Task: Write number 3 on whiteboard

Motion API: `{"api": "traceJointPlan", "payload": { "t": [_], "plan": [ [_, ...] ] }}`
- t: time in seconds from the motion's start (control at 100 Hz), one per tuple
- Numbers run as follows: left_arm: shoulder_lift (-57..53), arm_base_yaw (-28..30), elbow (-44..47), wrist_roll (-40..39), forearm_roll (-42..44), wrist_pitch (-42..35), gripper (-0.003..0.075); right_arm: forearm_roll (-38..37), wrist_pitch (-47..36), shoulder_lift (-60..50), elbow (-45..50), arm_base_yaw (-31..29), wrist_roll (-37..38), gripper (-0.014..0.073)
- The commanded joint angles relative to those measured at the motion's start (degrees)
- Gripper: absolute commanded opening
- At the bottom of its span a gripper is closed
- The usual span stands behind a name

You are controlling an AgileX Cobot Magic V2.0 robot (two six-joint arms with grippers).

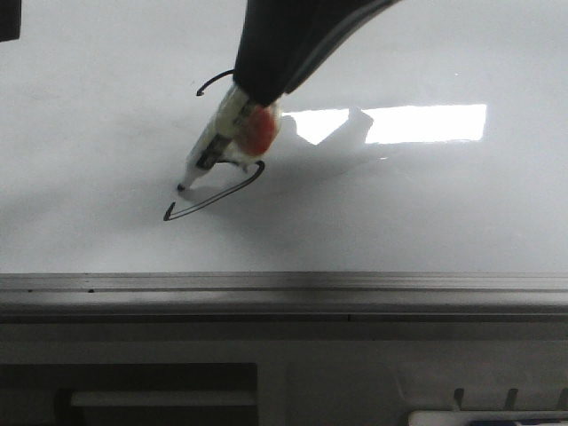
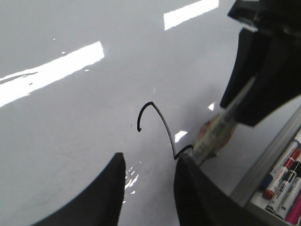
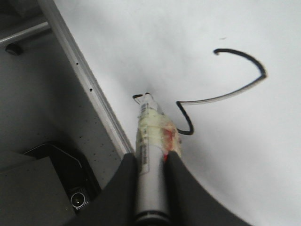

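Meanwhile right claw [image 3: 150, 157] grips marker [image 3: 150, 141]; left claw [image 2: 148, 181] gapes empty over whiteboard [image 1: 426, 204]

- Lighting: bright, even, from overhead; rectangular glare on whiteboard [image 1: 426, 123] just beyond right gripper [image 3: 149, 160].
- Shadow: soft, grey, beneath that gripper.
- Focus: all views slightly soft; left gripper [image 2: 148, 188] fingers blurred, dark.
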Motion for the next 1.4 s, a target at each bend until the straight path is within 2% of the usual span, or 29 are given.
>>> {"api": "traceJointPlan", "payload": {
  "t": [0.0, 0.08, 0.23, 0.28, 0.83, 0.92, 0.99, 1.04, 1.11, 1.12, 1.32, 1.39],
  "plan": [
    [-0.34, -2.06, -1.72, -0.38, 4.77, -1.75, 0.0223, -1.17, -0.19, -3.73, -1.80, 1.23, 0.27, -0.0061],
    [0.06, -5.22, -1.72, -0.38, 7.42, -0.61, 0.0246, -1.17, 1.93, -4.50, -1.80, 2.42, 0.27, -0.0061],
    [2.28, -10.03, -1.72, -0.38, 8.94, -0.87, 0.0391, -1.17, 4.10, -4.87, -1.80, 4.25, 0.27, -0.0061],
    [3.46, -10.81, -1.72, -0.38, 8.94, -1.18, 0.0416, -1.17, 4.10, -4.87, -1.80, 4.92, 0.27, -0.0061],
    [17.52, -10.80, -1.72, -0.27, 7.39, -13.34, 0.0412, 1.41, 3.15, -4.87, -1.80, 7.52, 0.27, -0.0061],
    [18.62, -10.80, -1.72, -0.27, 7.39, -14.10, 0.0375, 1.80, 3.03, -4.87, -1.80, 7.52, 0.27, -0.0061],
    [18.91, -10.80, -1.72, -0.27, 7.39, -14.64, 0.0302, 1.90, 3.14, -4.87, -1.80, 7.52, 0.27, -0.0061],
    [18.91, -10.80, -1.72, -0.27, 7.39, -14.87, 0.0210, 1.90, 3.14, -4.87, -1.80, 7.52, 0.27, -0.0061],
    [18.91, -10.80, -1.72, -0.27, 7.39, -15.28, 0.0033, 1.90, 3.25, -4.87, -1.80, 7.52, 0.27, -0.0061],
    [18.91, -10.80, -1.72, -0.27, 7.39, -15.28, -0.0019, 1.90, 3.25, -4.87, -1.80, 7.52, 0.27, -0.0061],
    [18.91, -10.80, -1.72, -0.27, 7.50, -15.93, -0.0021, 1.90, 3.76, -4.87, -1.80, 7.52, 0.27, -0.0060],
    [18.91, -10.80, -1.72, -0.27, 7.50, -15.99, -0.0021, 1.90, 3.85, -4.87, -1.80, 7.52, 0.27, -0.0027]
  ]
}}
